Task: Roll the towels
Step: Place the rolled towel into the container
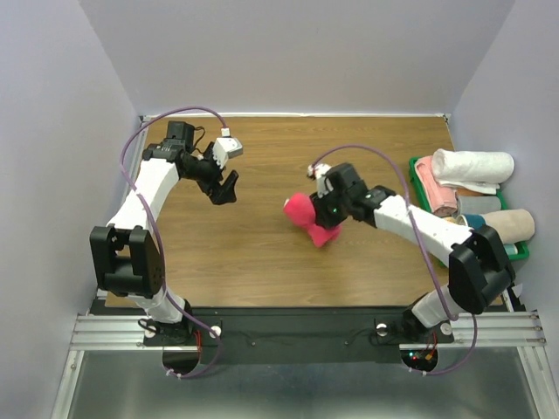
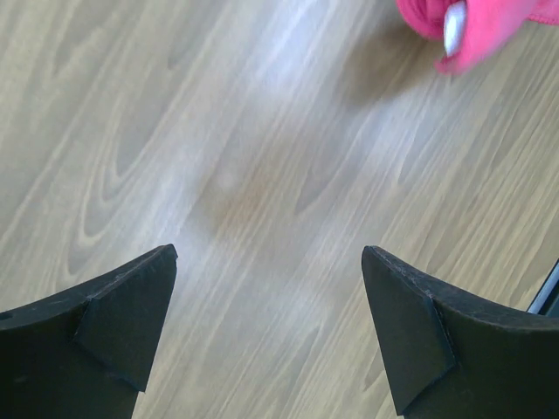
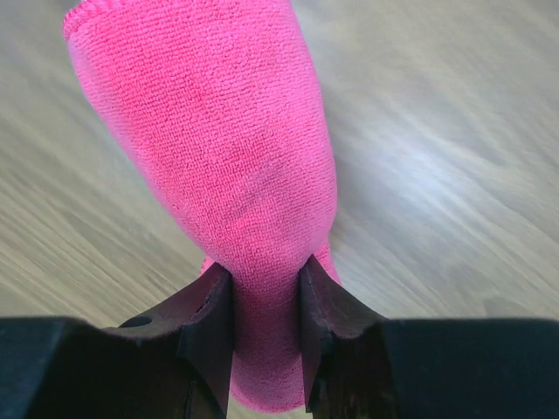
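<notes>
So: right hand (image 3: 266, 301) pinches the bunched pink towel (image 1: 301, 212) just 3 o'clock of tabletop (image 1: 262, 253) centre, while left hand (image 1: 225, 188) is spread wide and holds nothing at 10 o'clock. Several rolled towels (image 1: 472, 166) sit in the green bin (image 1: 414, 179) at 3 o'clock. This one looks roughly rolled and probably just needs binning.
</notes>
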### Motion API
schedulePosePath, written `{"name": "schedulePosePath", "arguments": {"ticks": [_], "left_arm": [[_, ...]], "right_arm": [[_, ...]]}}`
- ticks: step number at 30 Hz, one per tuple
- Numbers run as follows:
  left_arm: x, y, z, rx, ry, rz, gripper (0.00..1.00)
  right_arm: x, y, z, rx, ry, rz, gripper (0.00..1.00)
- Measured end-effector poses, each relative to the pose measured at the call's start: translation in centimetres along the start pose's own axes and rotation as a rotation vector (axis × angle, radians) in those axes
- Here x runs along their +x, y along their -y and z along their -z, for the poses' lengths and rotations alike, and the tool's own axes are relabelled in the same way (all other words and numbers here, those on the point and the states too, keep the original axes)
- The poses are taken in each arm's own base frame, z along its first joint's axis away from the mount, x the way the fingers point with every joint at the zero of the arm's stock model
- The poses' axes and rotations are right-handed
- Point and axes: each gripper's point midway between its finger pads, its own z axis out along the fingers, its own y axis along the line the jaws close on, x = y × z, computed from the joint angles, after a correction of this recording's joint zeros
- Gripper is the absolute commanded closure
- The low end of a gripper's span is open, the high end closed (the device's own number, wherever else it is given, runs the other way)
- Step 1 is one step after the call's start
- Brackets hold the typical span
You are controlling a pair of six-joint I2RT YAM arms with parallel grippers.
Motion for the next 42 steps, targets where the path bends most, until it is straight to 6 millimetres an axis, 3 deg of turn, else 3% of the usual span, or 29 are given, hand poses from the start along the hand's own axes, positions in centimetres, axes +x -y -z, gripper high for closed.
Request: {"name": "schedulePosePath", "arguments": {"ticks": [4,8,11,15,19,22,23,24,26,27,31,42], "left_arm": [[-1.1,0.2,-0.2,0.001,0.031,0.034,0.01],[-2.2,1.6,-0.9,0.035,0.050,0.053,0.01],[-3.2,2.6,-1.4,0.059,0.068,0.051,0.01],[-4.3,3.6,-1.7,0.075,0.089,0.040,0.01],[-4.8,4.0,-1.8,0.085,0.103,0.046,0.01],[-4.9,4.2,-1.9,0.092,0.109,0.050,0.01],[-5.0,4.2,-1.9,0.093,0.111,0.052,0.01],[-5.0,4.2,-1.9,0.095,0.113,0.052,0.01],[-5.0,4.3,-1.9,0.098,0.114,0.053,0.01],[-5.0,4.4,-2.0,0.101,0.114,0.054,0.01],[-5.0,4.6,-2.0,0.110,0.116,0.055,0.01],[-4.5,5.1,-2.3,0.127,0.110,0.062,0.01]], "right_arm": [[-3.0,4.3,2.9,0.044,0.064,-0.244,0.99],[-6.2,11.9,8.4,0.225,0.194,-0.547,0.99],[-6.7,16.9,13.2,0.380,0.306,-0.726,0.99],[-5.9,22.4,20.0,0.575,0.428,-0.962,0.99],[-4.5,26.9,25.0,0.731,0.504,-1.141,0.99],[-1.5,30.7,27.6,0.837,0.532,-1.303,0.99],[0.5,32.0,28.2,0.871,0.528,-1.385,0.99],[1.5,32.7,28.4,0.885,0.520,-1.426,0.99],[6.0,34.8,29.0,0.944,0.477,-1.574,0.99],[7.3,35.3,29.0,0.956,0.462,-1.616,0.99],[12.5,36.0,27.9,0.996,0.371,-1.804,0.99],[14.2,36.4,25.7,0.997,0.373,-1.968,0.99]]}}
